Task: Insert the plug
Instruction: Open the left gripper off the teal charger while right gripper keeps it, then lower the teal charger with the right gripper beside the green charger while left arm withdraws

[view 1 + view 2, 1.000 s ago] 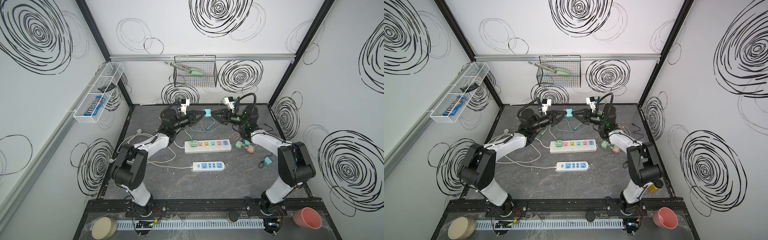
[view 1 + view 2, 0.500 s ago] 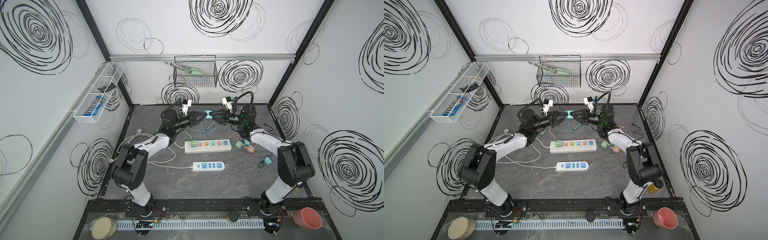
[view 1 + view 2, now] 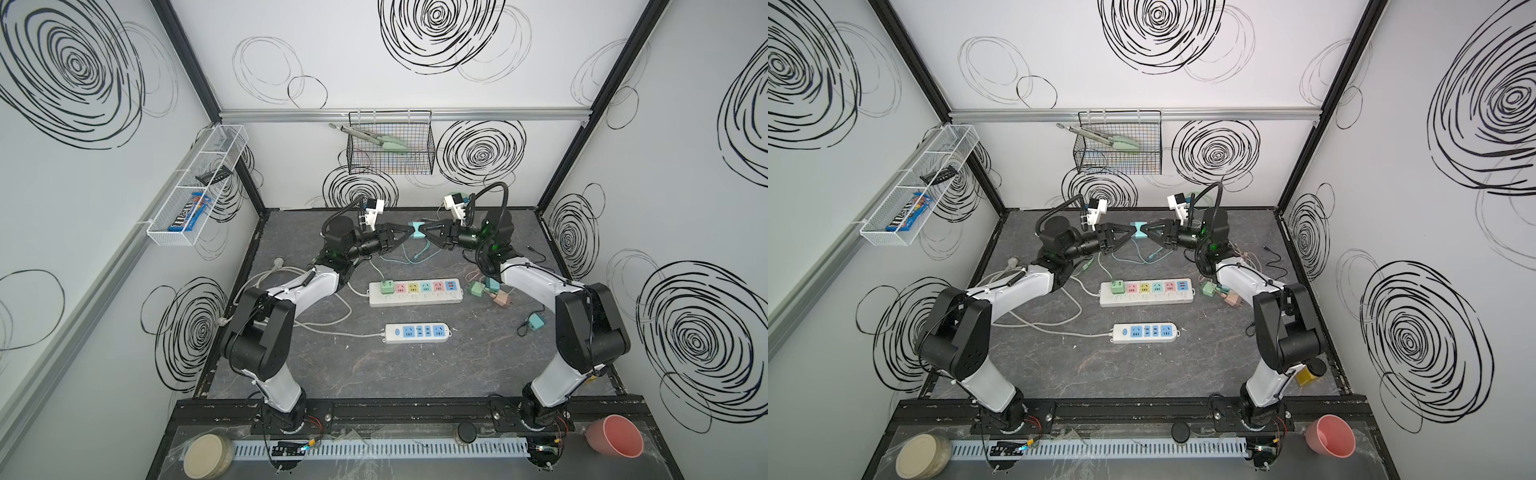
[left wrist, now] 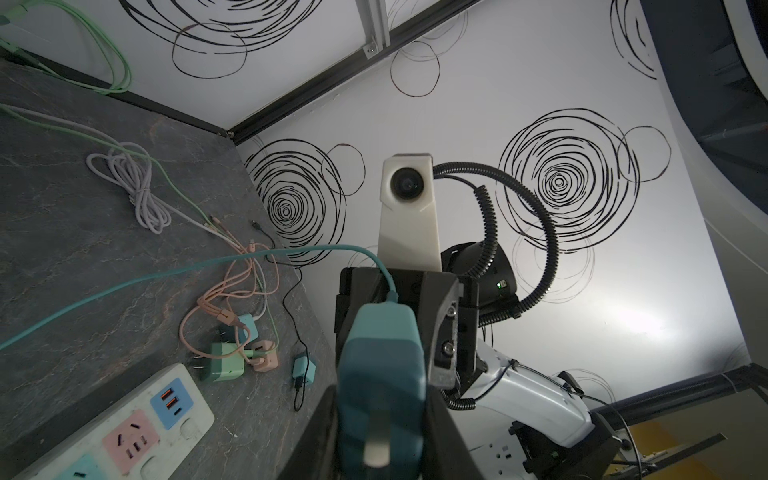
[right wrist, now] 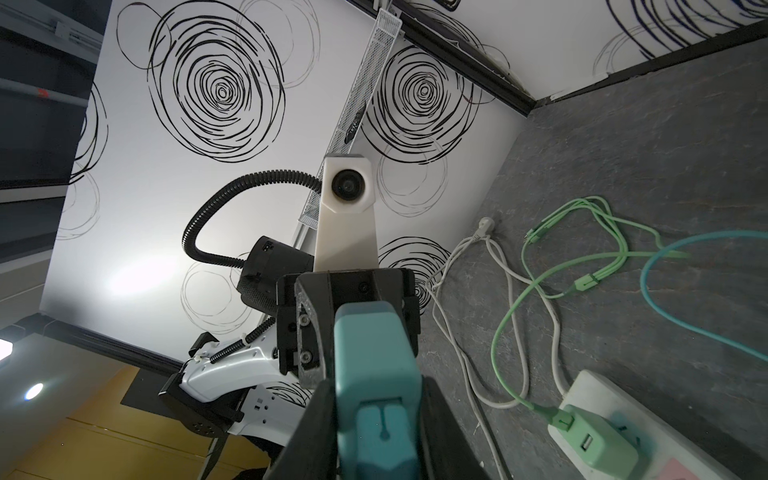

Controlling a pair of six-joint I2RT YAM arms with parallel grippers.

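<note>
A teal plug (image 3: pixel 416 230) (image 3: pixel 1138 230) hangs in the air over the back of the table, held from both sides. My left gripper (image 3: pixel 406 231) (image 4: pixel 380 419) is shut on one end, where a metal prong points at the wrist camera. From the opposite side my right gripper (image 3: pixel 426 230) (image 5: pixel 376 419) is shut on the other end, its fingers pressed against both flanks of the plug (image 5: pixel 376 365). A teal cable (image 3: pixel 415 257) trails from the plug down to the table. Below lies a white power strip (image 3: pixel 455 296) with coloured sockets, a green plug (image 3: pixel 387 286) in its leftmost one.
A smaller strip with blue sockets (image 3: pixel 417 332) lies nearer the front. Loose green, teal and pink adapters (image 3: pixel 490 289) with thin cables sit at the right, white cords (image 3: pixel 286 274) at the left. A wire basket (image 3: pixel 390 149) hangs on the back wall.
My right gripper's jaws have narrowed onto the plug's free end. The left gripper has kept its hold and the plug has barely moved.
</note>
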